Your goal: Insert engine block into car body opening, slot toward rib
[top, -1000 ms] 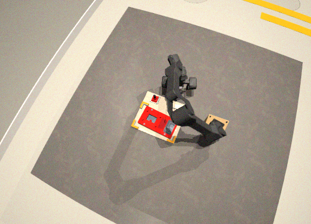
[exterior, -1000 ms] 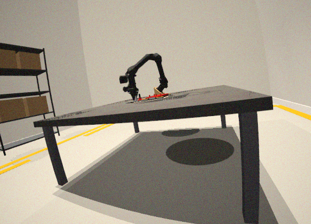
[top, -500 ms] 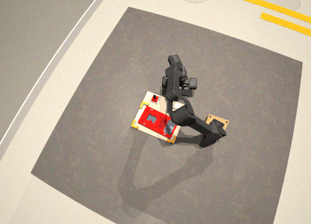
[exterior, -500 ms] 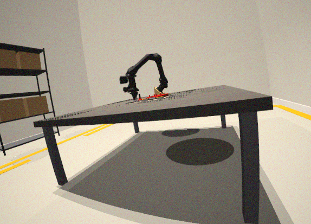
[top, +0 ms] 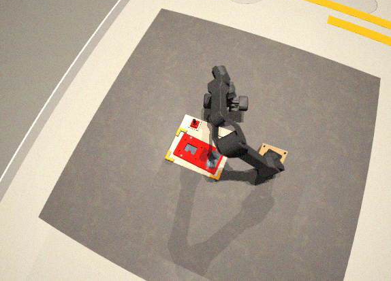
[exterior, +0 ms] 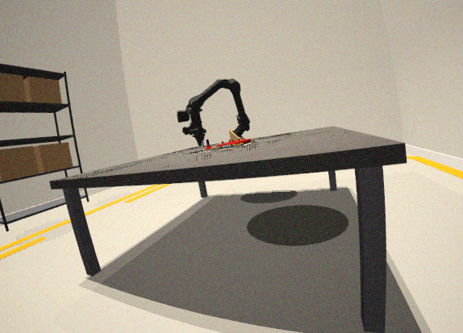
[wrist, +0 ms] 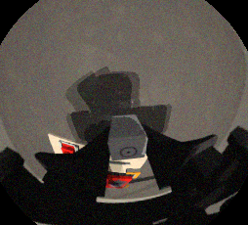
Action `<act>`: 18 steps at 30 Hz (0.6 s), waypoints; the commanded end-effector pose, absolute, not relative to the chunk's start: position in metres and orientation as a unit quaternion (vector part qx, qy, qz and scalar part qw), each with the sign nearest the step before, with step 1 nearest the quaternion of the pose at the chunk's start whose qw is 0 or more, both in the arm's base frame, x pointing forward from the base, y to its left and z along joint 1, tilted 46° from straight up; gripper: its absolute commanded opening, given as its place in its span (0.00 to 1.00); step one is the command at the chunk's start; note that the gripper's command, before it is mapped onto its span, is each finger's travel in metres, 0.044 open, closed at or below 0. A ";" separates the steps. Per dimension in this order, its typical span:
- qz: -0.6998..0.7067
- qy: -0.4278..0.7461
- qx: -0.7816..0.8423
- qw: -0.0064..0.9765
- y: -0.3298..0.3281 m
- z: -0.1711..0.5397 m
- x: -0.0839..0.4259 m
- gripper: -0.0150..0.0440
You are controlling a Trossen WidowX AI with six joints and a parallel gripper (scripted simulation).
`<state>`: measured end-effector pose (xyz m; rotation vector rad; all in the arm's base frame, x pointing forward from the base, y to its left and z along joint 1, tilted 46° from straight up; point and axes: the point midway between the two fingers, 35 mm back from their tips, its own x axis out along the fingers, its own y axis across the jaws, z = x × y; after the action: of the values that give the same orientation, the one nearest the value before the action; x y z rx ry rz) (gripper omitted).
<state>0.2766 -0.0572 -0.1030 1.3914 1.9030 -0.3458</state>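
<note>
The engine block (wrist: 128, 136) is a small grey block with a round mark on its face. In the wrist view it sits between my dark fingers. My gripper (wrist: 125, 127) (exterior: 200, 142) is shut on it, low at the table, just behind the back edge of the white base plate (top: 186, 125). In the overhead view the arm's wrist hides both gripper and block. The red car body (top: 203, 145) (exterior: 226, 146) (wrist: 114, 182) lies flat on the plate in front of the gripper. Its rectangular opening (top: 191, 148) faces up and is clear of the arm. I cannot make out the rib.
A small red and black fixture (top: 194, 124) (wrist: 69, 148) stands at the plate's back corner, left of the gripper. A grey part sits at the car body's right end, in the arm's shadow. The arm's base stands on a tan plate (top: 265, 147) to the right.
</note>
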 end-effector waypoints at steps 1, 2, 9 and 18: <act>-0.135 0.738 0.542 0.380 -0.072 -0.093 0.284 0.25; -0.135 0.738 0.542 0.380 -0.074 -0.091 0.285 0.25; -0.136 0.737 0.541 0.381 -0.090 -0.077 0.289 0.25; -0.136 0.737 0.541 0.381 -0.110 -0.056 0.292 0.25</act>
<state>0.2881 -0.0985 -0.0663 1.3902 1.8987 -0.3492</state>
